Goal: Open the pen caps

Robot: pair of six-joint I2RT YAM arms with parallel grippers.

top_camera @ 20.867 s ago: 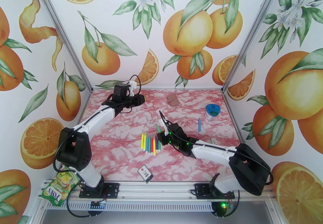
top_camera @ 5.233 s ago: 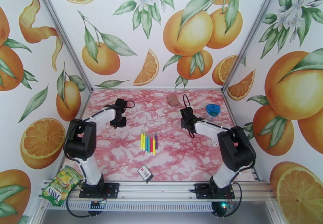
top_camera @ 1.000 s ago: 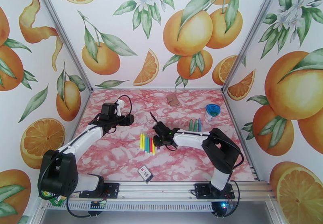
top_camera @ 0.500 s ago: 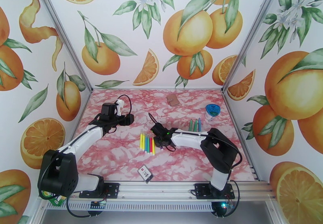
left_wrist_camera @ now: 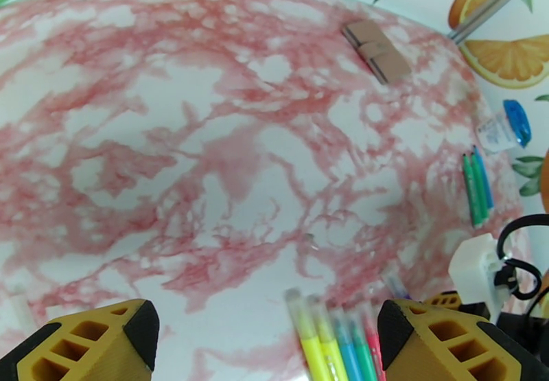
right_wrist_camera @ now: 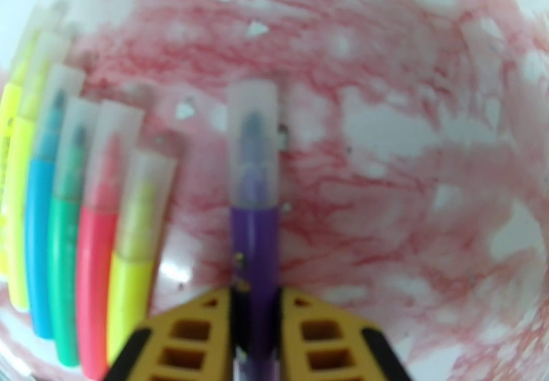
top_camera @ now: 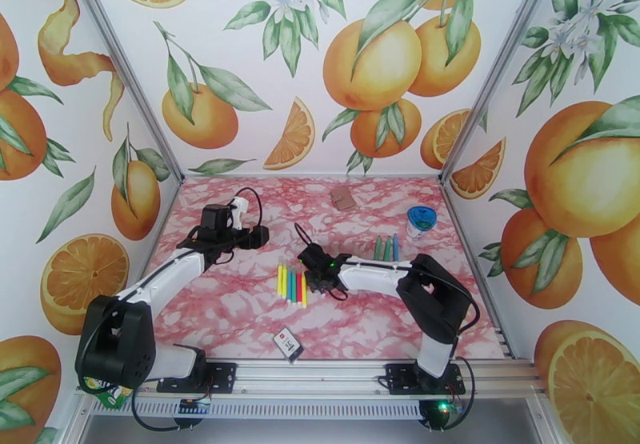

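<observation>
A row of capped markers (top_camera: 292, 284) lies mid-table: yellow, blue, green, pink and yellow. In the right wrist view their frosted pen caps (right_wrist_camera: 103, 142) point away from me. My right gripper (top_camera: 316, 280) is at the row's right end, low on the table. Its yellow fingers (right_wrist_camera: 199, 338) are shut on the barrel of a purple marker (right_wrist_camera: 254, 252), whose cap (right_wrist_camera: 252, 135) is on. My left gripper (top_camera: 258, 236) hovers open behind and left of the row, its fingertips (left_wrist_camera: 89, 338) wide apart, with nothing between them.
Two green markers and a blue one (top_camera: 386, 247) lie to the right, beside a blue-lidded container (top_camera: 420, 220). A brown card (top_camera: 344, 198) sits at the back. A black-and-white card (top_camera: 288, 343) lies near the front edge. A snack packet (top_camera: 112, 390) hangs off the front left rail.
My right gripper slid slightly left to the row's right end and closed on the purple marker. The left arm has barely moved.
</observation>
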